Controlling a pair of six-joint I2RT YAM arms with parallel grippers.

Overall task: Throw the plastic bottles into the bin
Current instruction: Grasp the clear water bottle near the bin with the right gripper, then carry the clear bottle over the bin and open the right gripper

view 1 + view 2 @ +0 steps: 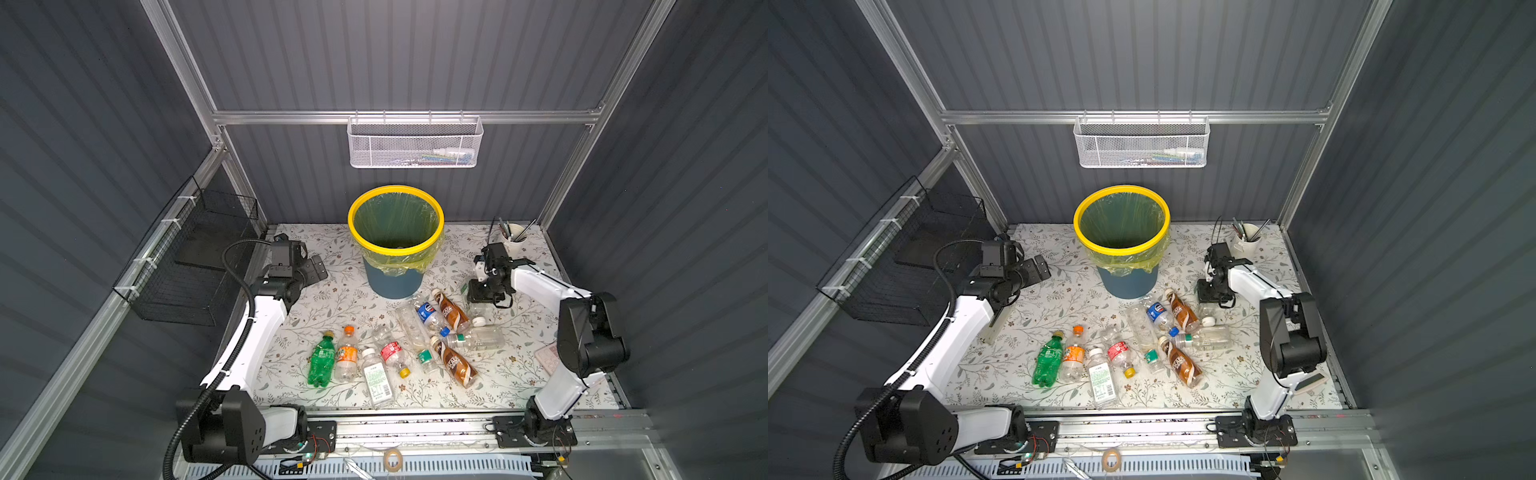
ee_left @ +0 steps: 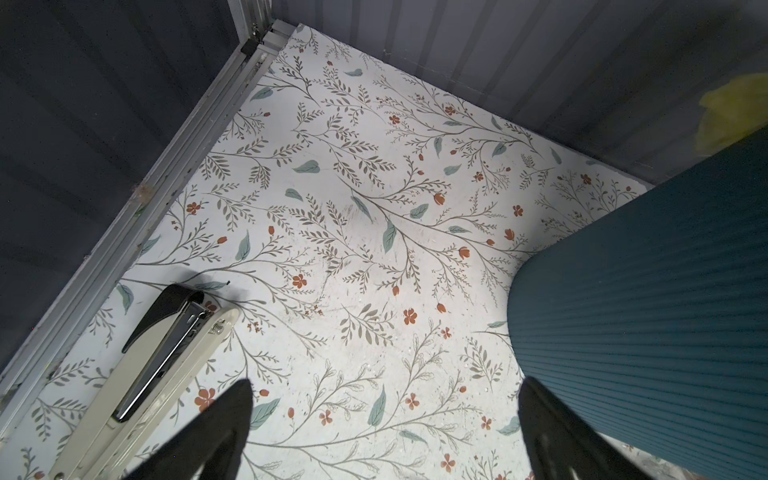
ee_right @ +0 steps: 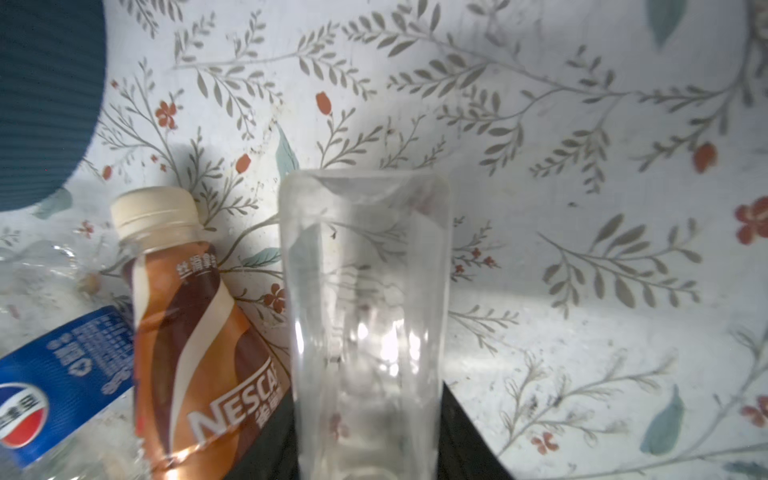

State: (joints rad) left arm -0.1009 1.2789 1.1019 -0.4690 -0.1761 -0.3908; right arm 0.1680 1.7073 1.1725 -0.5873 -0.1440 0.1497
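Right pincer [image 3: 370,428] clamped on clear bottle [image 3: 365,270], mostly hidden behind it. Left pincer [image 2: 386,390] wide, empty; bin [image 2: 644,291] beside it, top cut off.

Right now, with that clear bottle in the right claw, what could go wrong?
The clear bottle looks thin and slick, so it could slip from the right gripper on the lift. The coffee bottle lies right beside it and may get dragged. The bin stands tall; the bottle might clip its yellow rim.
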